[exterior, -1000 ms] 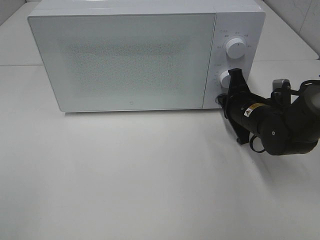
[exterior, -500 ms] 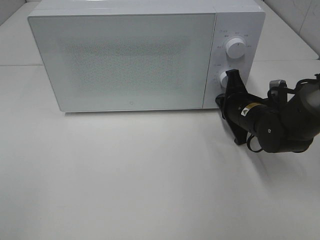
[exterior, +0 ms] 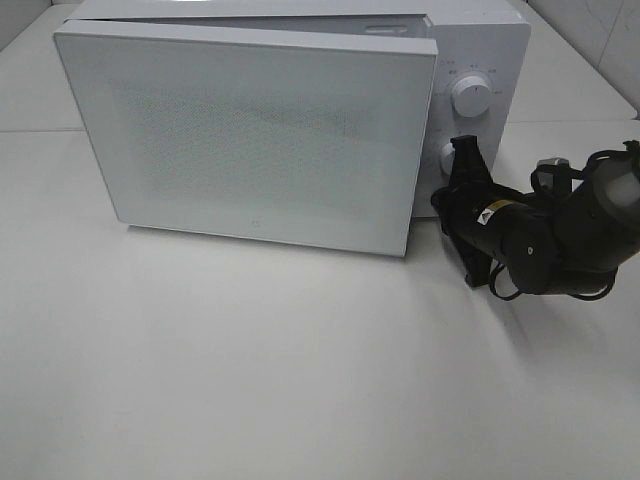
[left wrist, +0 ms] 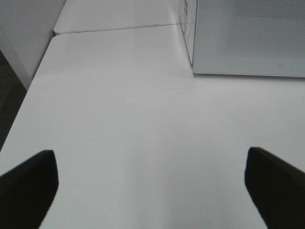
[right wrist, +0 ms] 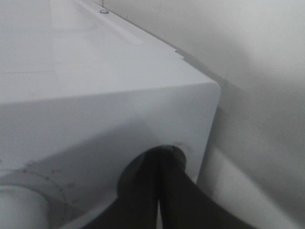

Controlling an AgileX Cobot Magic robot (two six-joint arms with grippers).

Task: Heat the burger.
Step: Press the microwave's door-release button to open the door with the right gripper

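Overhead: door ajar; gripper apparently closed.

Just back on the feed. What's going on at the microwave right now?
The right gripper, jaws shut, is pushed tip-first against the lower part of the microwave's control panel. In the right wrist view its tips sit in a round recess there. The door stands slightly ajar, its right edge swung out from the body. The left gripper hangs open over the table, touching nothing. The burger is not in view in any camera.
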